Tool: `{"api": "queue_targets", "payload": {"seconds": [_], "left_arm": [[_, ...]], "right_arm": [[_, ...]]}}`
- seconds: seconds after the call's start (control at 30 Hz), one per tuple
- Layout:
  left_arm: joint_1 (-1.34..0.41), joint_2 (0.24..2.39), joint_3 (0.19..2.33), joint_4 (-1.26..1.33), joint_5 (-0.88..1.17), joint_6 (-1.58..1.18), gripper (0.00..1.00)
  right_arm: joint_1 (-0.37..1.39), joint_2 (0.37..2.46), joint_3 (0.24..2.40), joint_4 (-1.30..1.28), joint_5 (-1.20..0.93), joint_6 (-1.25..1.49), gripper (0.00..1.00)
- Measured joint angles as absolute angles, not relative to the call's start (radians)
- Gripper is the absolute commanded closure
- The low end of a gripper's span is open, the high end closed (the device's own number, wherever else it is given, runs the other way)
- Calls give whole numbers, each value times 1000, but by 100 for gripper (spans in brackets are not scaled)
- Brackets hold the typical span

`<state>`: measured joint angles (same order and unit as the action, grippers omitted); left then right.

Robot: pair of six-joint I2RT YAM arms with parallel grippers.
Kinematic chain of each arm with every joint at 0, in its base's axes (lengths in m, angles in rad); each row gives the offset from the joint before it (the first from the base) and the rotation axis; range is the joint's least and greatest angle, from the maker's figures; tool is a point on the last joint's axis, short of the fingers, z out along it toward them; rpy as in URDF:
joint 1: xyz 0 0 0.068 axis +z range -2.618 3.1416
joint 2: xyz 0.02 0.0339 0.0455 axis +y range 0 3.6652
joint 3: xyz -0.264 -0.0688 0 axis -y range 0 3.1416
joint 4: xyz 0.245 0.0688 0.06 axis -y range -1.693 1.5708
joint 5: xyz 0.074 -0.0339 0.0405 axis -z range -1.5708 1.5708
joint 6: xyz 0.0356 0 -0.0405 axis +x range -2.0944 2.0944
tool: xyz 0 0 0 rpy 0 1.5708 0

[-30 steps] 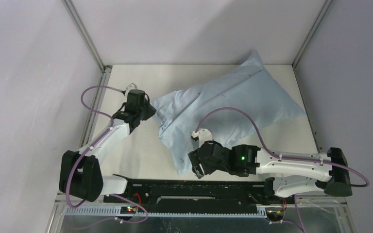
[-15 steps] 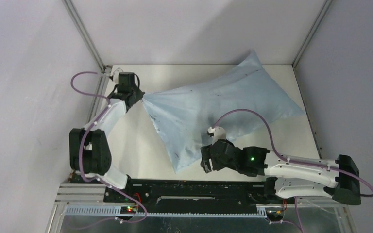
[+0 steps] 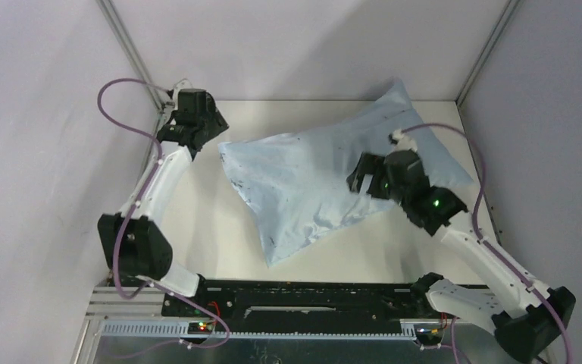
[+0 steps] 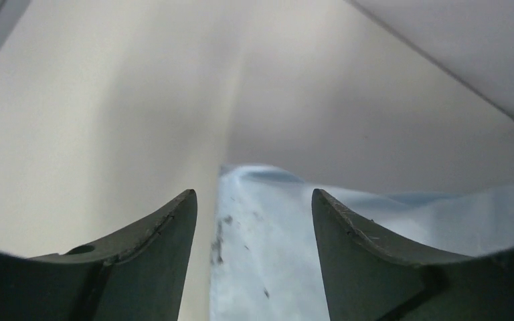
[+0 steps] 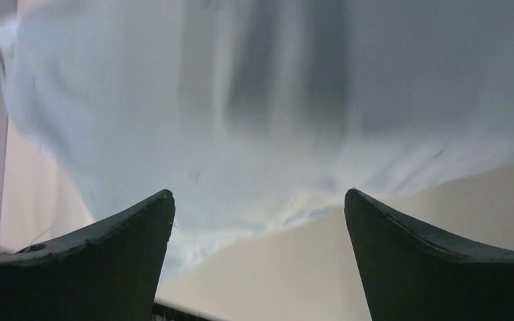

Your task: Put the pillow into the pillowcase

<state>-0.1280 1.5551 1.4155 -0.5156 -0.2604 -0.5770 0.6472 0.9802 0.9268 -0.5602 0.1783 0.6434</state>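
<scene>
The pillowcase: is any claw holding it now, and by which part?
Nothing is held. The left claw is open, just off the left corner of the pillowcase; the right claw is open over the cloth.

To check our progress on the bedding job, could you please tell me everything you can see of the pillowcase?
The pillowcase is thin light blue fabric with tiny dark specks, wrinkled. It lies diagonally on the table, plump as if filled toward the far right, flatter at its near end. The open left gripper stands by its far left corner and the open right gripper hangs over its right part; contact is unclear.
</scene>
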Motion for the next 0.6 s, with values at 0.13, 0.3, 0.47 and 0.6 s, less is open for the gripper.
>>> {"api": "queue_targets", "payload": {"seconds": [0.13,0.3,0.47,0.6], "left_arm": [[-245,1443,1444,-542,-294,-552,33],[-491,1366,1439,-530,-265,-555,34],[-693,1395,1346,-474,-194,-593,34],[-765,1451,1224,-422,-138,-645,36]], "right_arm": [[425,1093,1069,-537,149,589,0],[202,1262,1195,-477,126,545,0],[62,1441,1243,-438,112,520,0],[42,1541,1241,-455,109,515,0]]}}
